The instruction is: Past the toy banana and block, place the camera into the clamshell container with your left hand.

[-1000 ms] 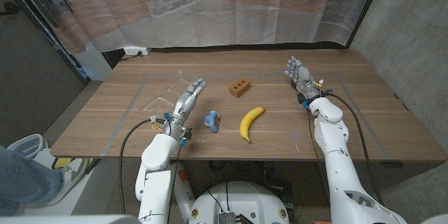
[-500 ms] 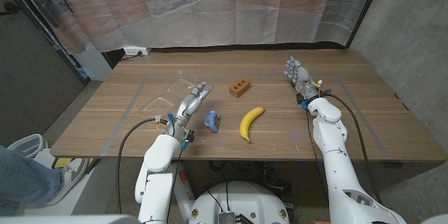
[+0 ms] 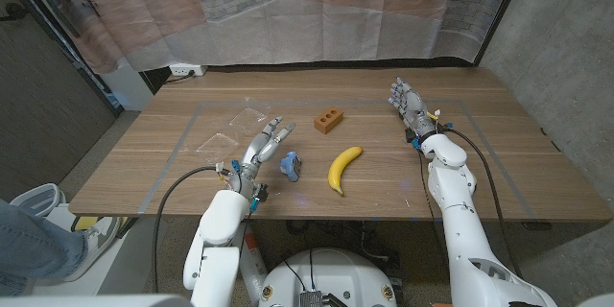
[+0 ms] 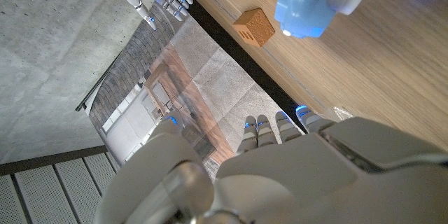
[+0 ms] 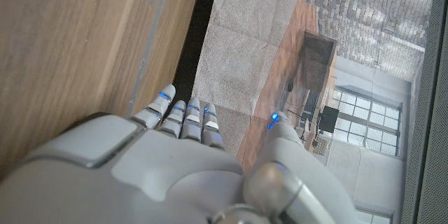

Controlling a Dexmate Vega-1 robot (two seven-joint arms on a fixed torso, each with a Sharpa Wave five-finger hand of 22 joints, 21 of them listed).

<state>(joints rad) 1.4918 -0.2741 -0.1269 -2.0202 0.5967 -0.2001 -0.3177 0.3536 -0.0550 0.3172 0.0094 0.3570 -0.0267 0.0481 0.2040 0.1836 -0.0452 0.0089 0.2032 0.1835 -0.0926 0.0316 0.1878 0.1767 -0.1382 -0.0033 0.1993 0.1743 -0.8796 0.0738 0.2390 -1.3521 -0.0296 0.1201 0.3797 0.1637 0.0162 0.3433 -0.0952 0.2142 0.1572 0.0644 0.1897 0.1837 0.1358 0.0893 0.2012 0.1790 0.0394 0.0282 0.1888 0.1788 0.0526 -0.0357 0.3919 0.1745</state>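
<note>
A small blue toy camera lies on the wooden table near its front edge; the left wrist view shows the camera just beyond my fingers. My left hand hovers just left of it, fingers apart, holding nothing. The clear clamshell container lies open behind and to the left of that hand. A yellow toy banana lies right of the camera, and a brown block with holes sits behind them. My right hand stands at the far right, fingers spread, empty.
Tape lines mark a rectangle on the table. A backdrop printed with a room scene hangs behind the far edge. A person's leg and shoe are at the lower left, off the table.
My left hand has shifted right and slightly nearer, off the clamshell and toward the camera. The right hand and the objects have not moved.
</note>
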